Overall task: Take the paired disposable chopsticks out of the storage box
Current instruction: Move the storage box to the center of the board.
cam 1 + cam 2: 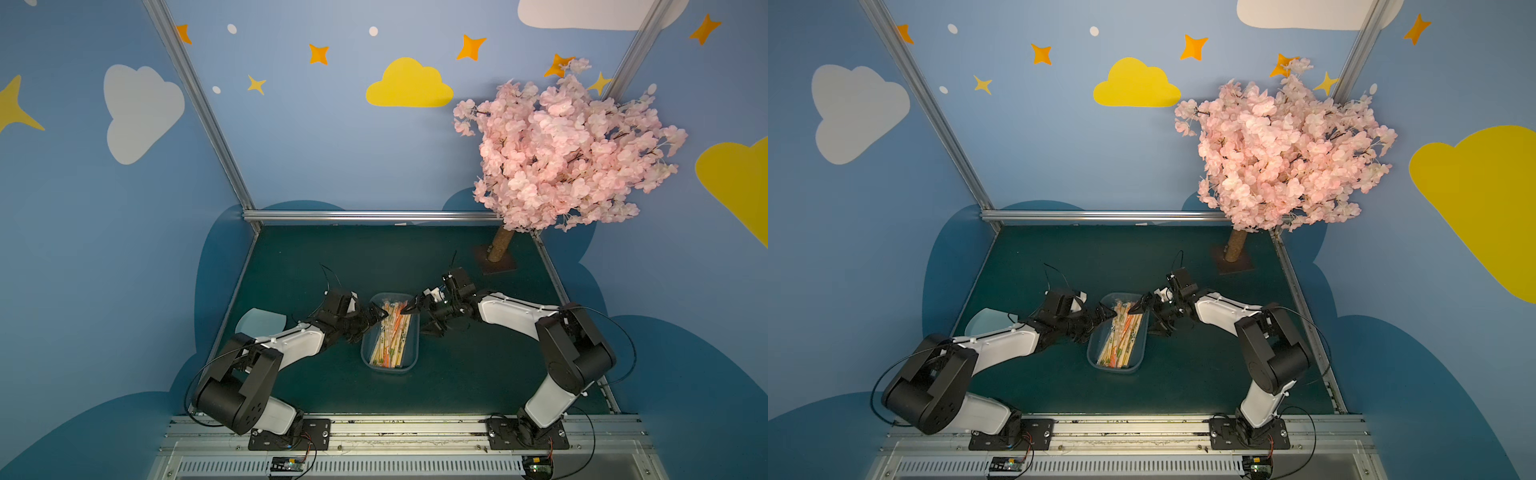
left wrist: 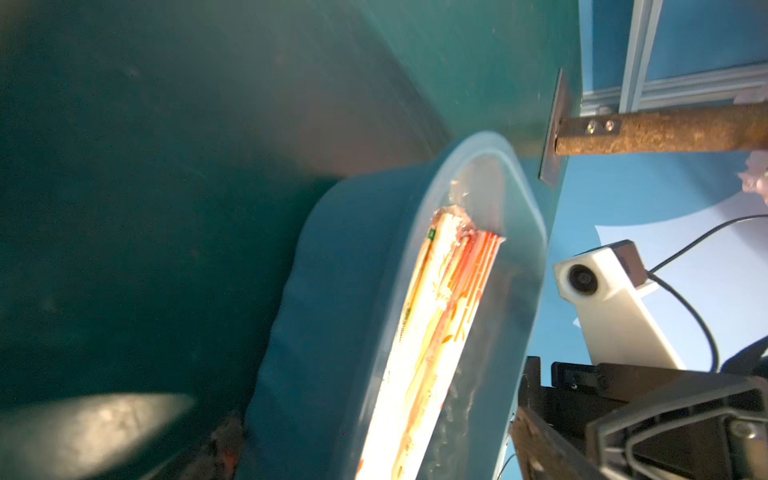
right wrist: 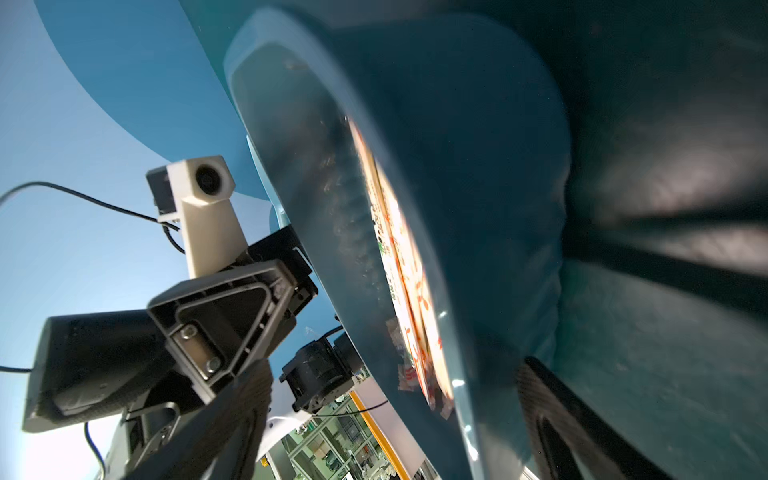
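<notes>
Bluish, see-through plastic: found the storage box [image 1: 390, 370] lying lengthwise around the middle of the desk [image 1: 478, 365], about midway between its left and right edges. Saw the paired disposable chopsticks [image 1: 390, 336] inside it, heaped along its length in printed sleeves. Caught the left claw [image 1: 372, 325] at the box's far left rim, spread wide, gripping nothing. Caught the right claw [image 1: 417, 321] spread too, straddling the far right wall: one finger above the sleeves, one outside.

Bluish storage box [image 1: 389, 369], pale chopsticks [image 1: 392, 336] with orange and green marks
</notes>
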You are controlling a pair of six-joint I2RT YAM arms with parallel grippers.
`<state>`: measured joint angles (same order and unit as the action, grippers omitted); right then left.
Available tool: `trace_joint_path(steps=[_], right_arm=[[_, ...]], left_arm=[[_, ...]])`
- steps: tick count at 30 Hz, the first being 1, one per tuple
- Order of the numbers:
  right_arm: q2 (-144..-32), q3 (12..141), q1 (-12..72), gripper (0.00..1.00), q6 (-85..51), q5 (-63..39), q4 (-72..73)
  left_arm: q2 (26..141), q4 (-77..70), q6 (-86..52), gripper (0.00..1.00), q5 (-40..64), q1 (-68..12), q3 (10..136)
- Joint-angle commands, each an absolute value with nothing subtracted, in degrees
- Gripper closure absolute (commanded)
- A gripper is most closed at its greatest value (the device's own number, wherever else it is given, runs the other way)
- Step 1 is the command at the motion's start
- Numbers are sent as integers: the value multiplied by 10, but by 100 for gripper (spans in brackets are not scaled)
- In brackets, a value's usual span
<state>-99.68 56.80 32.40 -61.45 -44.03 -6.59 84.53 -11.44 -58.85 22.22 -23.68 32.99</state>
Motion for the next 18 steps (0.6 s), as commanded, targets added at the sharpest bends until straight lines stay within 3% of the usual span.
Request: trace_joint_path(steps=[1, 7, 18], right_arm=[[-1026, 626, 326, 9, -635, -470, 0], [-1053, 682, 302, 7, -593, -433, -86], [-979, 699, 246, 3, -428, -265, -326]], left_arm=[[862, -163, -594, 0, 273, -228, 360], [906, -189, -603, 0, 292, -194, 390], [882, -121, -541, 0, 272, -172, 403]])
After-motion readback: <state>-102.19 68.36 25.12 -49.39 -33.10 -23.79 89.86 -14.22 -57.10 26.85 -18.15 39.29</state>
